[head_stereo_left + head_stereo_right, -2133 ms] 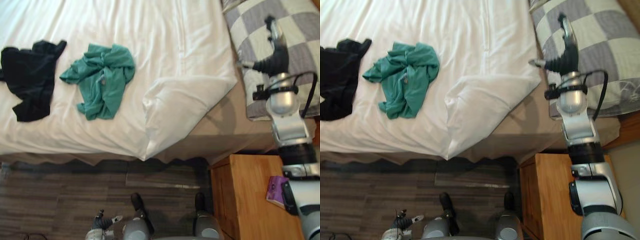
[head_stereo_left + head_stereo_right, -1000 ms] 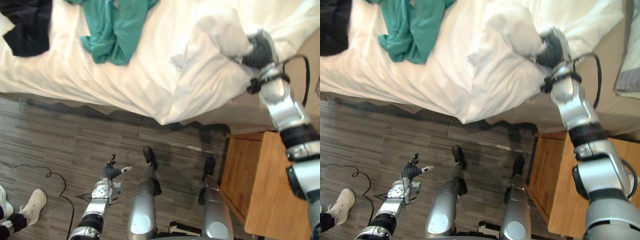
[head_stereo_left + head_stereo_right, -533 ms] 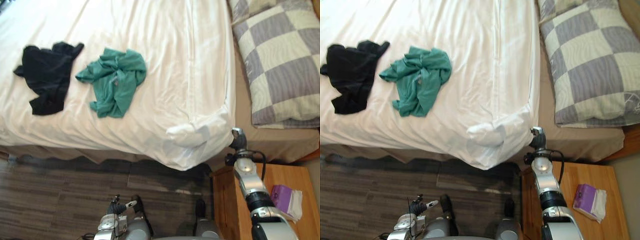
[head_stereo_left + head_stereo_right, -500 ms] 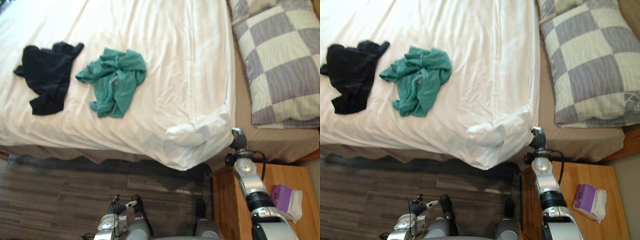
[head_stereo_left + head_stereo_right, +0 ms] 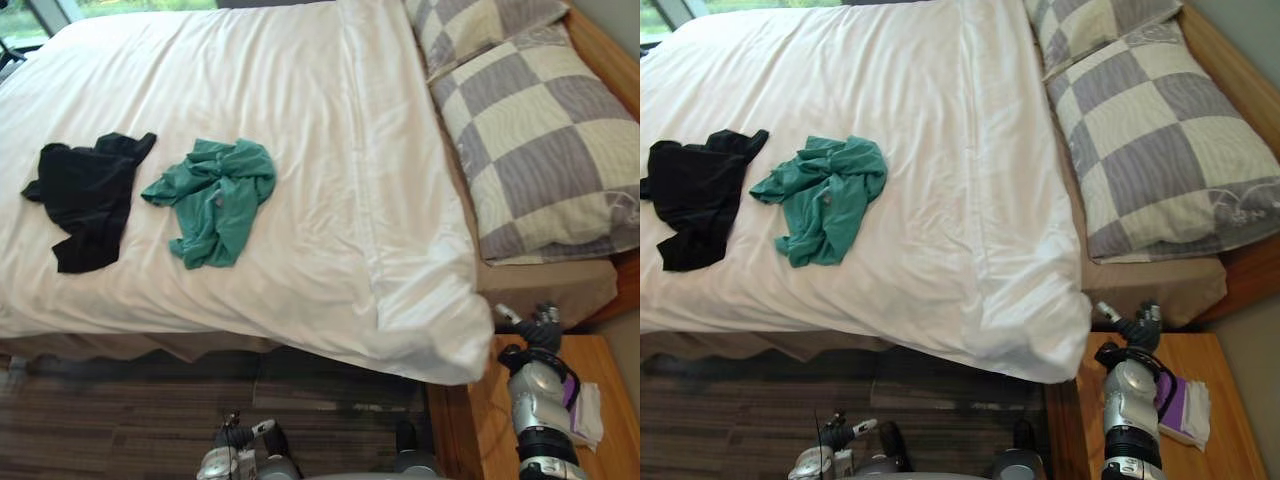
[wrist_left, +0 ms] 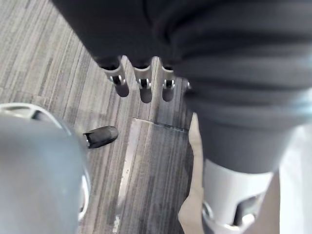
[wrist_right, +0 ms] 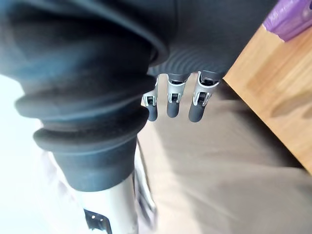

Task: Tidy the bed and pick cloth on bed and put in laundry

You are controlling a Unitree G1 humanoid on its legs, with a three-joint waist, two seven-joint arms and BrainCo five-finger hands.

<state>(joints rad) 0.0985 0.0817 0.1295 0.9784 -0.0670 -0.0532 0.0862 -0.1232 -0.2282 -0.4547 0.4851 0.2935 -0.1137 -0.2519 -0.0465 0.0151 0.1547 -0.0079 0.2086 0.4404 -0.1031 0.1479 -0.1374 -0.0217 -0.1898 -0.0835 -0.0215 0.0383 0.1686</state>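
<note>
While the white duvet (image 5: 250, 170) lay spread flat over the bed, two checked pillows (image 5: 540, 150) sat just past its right-hand edge. A wooden nightstand (image 5: 1220, 455) stood below the duvet's near right corner. The black cloth (image 5: 85, 195) lay crumpled on the duvet toward its left side. The green cloth (image 5: 215, 200) lay crumpled on the duvet just right of it, the two apart. The right hand (image 5: 1135, 325) was raised beside the duvet's overhanging near right corner, clear of it, with fingers (image 7: 168, 105) extended side by side and nothing held. The left hand (image 5: 835, 432) hung low over the floor below the duvet's near edge, fingers (image 6: 145, 90) straight, empty. A purple packet (image 5: 1175, 400) lay on the nightstand, right of that corner.
</note>
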